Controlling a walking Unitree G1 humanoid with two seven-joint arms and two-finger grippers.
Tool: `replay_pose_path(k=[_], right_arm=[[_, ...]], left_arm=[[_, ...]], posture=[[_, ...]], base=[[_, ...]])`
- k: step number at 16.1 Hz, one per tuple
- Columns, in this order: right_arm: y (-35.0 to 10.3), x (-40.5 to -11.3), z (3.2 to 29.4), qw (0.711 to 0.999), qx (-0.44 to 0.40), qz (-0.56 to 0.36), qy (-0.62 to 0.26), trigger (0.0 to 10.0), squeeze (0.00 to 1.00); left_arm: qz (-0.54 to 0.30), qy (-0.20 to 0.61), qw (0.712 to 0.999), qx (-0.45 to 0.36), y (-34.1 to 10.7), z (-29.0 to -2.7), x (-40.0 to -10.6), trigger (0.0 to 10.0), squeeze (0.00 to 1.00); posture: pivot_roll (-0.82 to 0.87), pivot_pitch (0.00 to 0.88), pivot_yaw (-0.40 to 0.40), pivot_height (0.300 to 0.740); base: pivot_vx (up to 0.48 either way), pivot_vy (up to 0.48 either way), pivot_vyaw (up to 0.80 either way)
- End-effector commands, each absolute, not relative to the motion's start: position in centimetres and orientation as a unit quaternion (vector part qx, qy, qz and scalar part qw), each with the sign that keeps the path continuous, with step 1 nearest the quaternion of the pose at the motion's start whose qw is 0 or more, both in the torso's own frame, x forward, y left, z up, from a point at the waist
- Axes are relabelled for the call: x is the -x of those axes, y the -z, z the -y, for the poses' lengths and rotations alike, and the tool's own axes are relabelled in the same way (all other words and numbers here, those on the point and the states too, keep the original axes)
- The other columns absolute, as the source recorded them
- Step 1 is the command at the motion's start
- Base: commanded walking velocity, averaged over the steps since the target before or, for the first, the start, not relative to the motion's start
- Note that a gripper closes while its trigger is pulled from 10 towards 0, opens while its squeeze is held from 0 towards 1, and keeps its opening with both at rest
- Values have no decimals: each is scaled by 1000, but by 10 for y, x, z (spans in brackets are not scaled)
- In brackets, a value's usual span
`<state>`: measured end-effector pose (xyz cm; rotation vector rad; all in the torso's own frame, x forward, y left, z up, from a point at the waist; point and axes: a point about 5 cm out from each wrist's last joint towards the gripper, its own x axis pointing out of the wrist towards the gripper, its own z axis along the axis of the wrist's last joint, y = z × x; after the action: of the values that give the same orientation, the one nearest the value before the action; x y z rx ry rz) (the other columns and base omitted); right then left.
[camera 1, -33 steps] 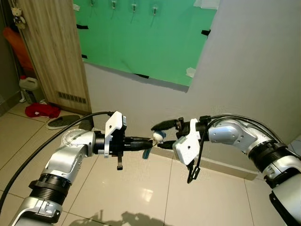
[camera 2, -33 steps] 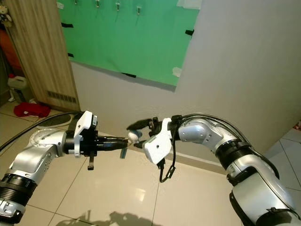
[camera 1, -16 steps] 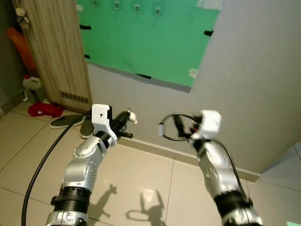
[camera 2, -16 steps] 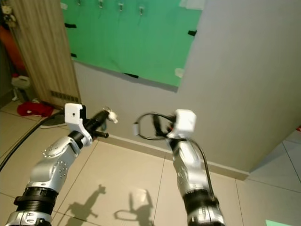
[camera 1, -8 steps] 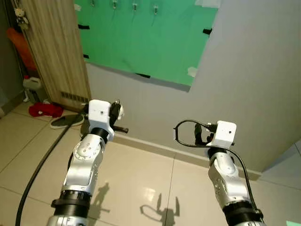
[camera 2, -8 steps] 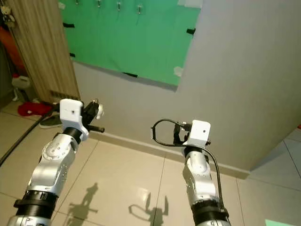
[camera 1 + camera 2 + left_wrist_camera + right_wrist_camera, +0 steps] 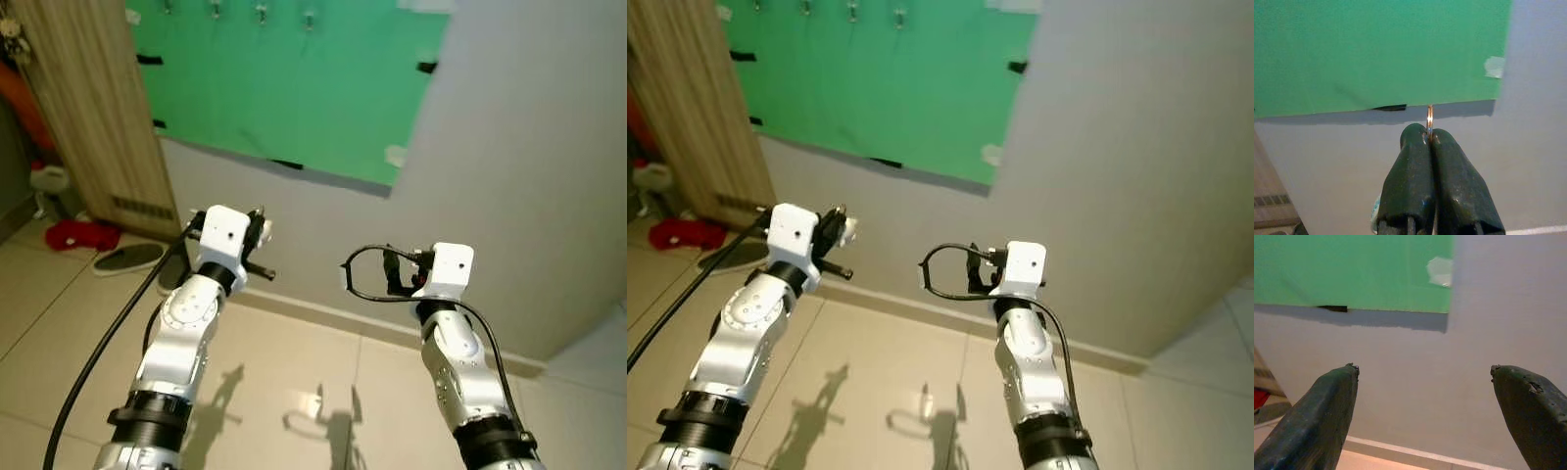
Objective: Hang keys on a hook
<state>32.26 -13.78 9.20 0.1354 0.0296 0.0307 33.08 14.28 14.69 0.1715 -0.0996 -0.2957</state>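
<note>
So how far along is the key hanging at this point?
Done: the keys are picked up, their ring pinched in the shut left gripper. In hand: both arms are raised toward the wall, the left gripper pointing at the green board; the right gripper is open and empty. Left: reach the hooks at the board's top and hang the ring.

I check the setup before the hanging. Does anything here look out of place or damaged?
Little stands out. The green sheet on the wall is fixed with tape; pale torn tape marks its lower corner. A shoe and red cloth lie on the floor by the wooden door.
</note>
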Motion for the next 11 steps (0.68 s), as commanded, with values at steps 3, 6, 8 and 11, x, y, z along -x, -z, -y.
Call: replay_pose_path(k=[3,6,8,11], right_arm=[[-94,-326,135,998,-50,-9,-30,10000,0],[-93,-328,135,998,-44,-9,-34,10000,0],[-92,-329,135,998,-51,-14,-34,10000,0],[-92,-329,132,998,-51,-11,-39,10000,0]], left_arm=[[46,142,987,-56,-157,-147,-341,10000,0],[53,146,986,-67,-162,-149,-344,10000,0],[51,147,985,-70,-162,-152,-345,10000,0],[57,151,983,-81,-165,-153,-347,10000,0]], posture=[[47,0,-61,736],[50,0,-63,736],[52,0,-61,736],[52,0,-57,736]], base=[[437,0,0],[433,0,0],[435,0,-738],[435,0,-729]])
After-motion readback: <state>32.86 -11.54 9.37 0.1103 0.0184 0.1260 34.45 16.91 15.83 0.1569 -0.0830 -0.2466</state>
